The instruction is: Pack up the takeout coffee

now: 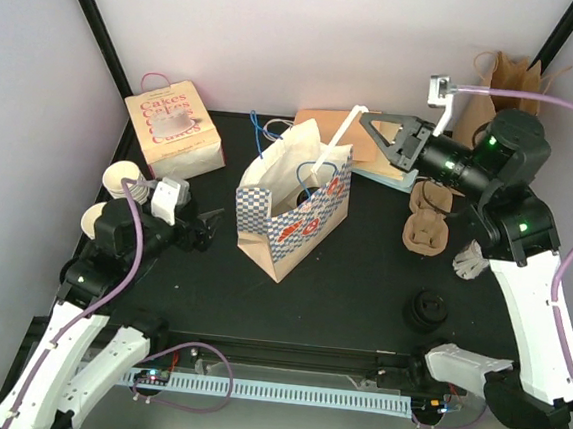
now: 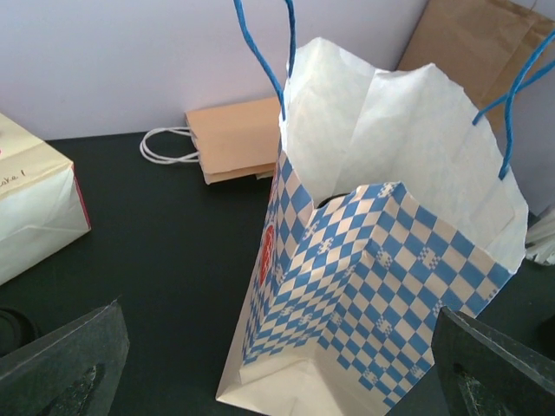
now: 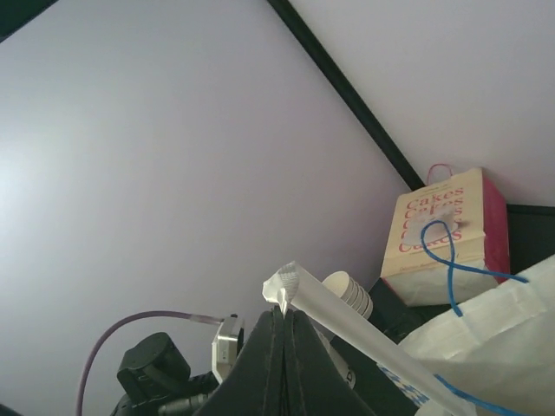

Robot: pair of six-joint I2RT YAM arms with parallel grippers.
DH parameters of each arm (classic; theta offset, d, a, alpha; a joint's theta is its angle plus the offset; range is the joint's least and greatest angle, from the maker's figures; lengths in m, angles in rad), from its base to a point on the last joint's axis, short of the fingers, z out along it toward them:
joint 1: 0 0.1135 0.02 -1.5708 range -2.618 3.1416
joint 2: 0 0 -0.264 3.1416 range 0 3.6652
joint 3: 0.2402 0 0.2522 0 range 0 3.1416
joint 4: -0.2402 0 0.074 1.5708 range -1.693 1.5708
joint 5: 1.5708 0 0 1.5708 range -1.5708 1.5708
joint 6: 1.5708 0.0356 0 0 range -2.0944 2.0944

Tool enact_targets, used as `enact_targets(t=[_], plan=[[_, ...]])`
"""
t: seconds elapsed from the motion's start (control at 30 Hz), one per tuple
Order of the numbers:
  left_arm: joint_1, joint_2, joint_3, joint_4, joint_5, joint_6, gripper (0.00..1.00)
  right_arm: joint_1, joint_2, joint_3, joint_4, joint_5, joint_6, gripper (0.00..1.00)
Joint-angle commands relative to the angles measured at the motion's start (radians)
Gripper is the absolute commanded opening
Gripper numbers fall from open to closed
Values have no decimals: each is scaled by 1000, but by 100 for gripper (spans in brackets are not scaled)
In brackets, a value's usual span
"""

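Currently, the right end effector (image 1: 368, 121) is pinching, with its jaws fully together, the upper end of a long white paper-wrapped straw (image 1: 335, 143). The straw's lower end is dipping into the open blue-and-white checked paper bag (image 1: 291, 215), which is standing in the middle of the black table (image 1: 361, 276). The left end effector (image 1: 200, 235) is hanging with its jaws spread wide, gripping nothing, just left of that bag and facing it. Cream-white ribbed paper cups (image 1: 119, 175) are sitting at the table's left edge, close beside the left arm. Round black plastic lids (image 1: 426, 309) are lying at the near right, well apart from the bag. Something dark is showing inside the bag, too hidden to identify.
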Motion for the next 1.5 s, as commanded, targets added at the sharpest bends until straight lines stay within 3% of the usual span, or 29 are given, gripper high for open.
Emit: enact_targets(t=[0.0,0.3,1.0,1.47], plan=[[2,-25,-25,29,-5,14,98,68,36,38,27,25,-67,1],[2,-39,-61,41,-3,24,98,164,100,91,9,63,-120,1],[2,-60,-59,19,9,25,98,169,217,234,9,71,-155,1],[2,-89,-79,4,-2,34,98,177,274,147,-26,107,-187,1]])
